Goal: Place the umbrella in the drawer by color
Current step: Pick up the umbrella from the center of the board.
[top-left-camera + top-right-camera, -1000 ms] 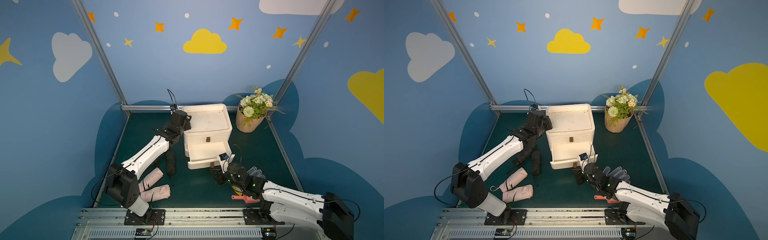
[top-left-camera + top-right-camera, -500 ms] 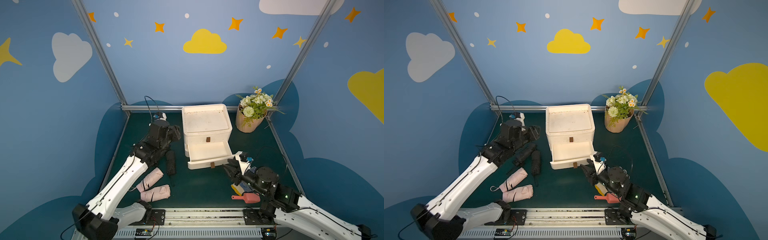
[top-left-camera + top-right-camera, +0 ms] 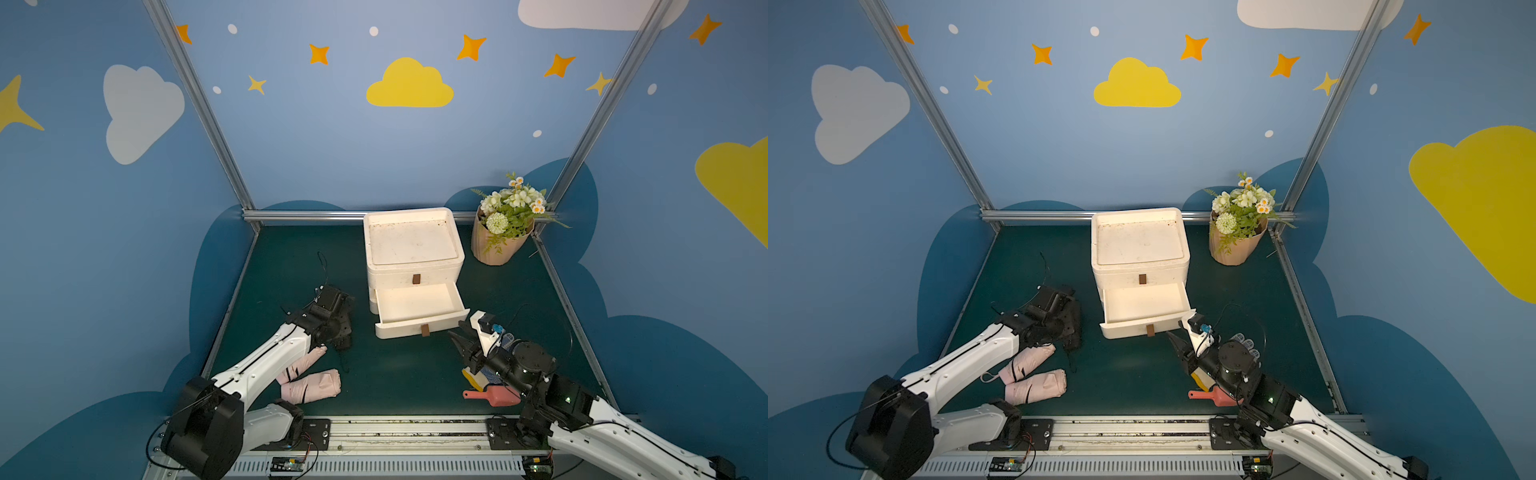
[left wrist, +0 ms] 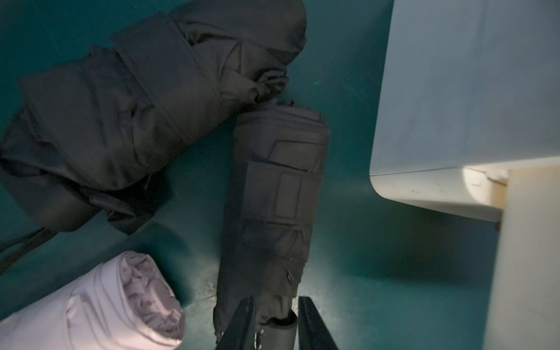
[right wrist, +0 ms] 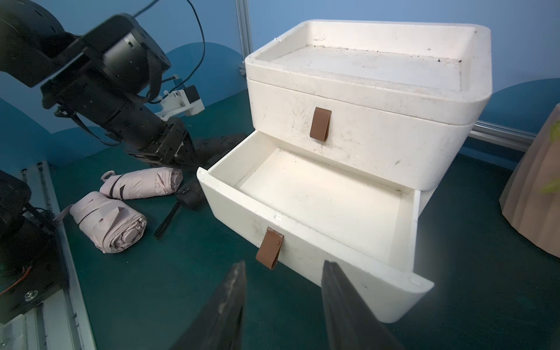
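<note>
flower pot (image 3: 496,249) beside drawer unit (image 3: 390,278), pink scoop (image 3: 494,397) (half-hidden)

Both top views are bright, evenly lit from above, shadows faint; the metal posts (image 3: 202,104) lean outward at the edges, a wide-angle stretch. The left wrist view is dim and teal: a pale pool of light lies on the mat (image 4: 342,266) beside the left gripper (image 4: 276,300), the black umbrella (image 4: 272,194) ahead of its jaws looks smeared, the drawer (image 4: 530,257) to one side glares. The right wrist view is crisp, but the right gripper (image 5: 284,263) is soft.
</note>
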You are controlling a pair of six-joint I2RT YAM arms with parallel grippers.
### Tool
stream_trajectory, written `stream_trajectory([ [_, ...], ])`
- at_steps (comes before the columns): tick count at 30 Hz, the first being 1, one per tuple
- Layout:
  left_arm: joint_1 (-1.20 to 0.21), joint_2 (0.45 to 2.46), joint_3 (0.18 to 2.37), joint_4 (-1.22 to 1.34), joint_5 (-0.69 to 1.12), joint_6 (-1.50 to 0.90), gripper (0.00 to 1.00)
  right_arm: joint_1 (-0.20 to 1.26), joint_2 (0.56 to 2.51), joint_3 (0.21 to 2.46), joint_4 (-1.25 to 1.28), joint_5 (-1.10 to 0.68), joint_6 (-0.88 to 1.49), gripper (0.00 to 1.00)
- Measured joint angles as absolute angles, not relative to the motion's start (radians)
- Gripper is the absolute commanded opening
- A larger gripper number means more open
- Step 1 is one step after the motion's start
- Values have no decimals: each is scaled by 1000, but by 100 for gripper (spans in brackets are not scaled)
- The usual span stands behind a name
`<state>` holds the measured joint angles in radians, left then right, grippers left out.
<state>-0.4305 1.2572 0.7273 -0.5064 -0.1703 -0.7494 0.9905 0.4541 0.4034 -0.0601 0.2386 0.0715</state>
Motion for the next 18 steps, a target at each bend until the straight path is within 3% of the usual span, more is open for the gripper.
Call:
stream_trajectory([
  [9,-419,1374,723,-460,-153,-746,25,990,472,403,-38,224,76,45],
  [10,-418,1379,724,-455,-153,-745,22,990,474,403,-38,223,78,45],
  [12,-418,1396,730,-433,-148,-738,5,990,479,403,-38,223,82,45],
  [18,-416,1433,731,-319,-129,-729,3,989,479,404,-39,225,88,45],
])
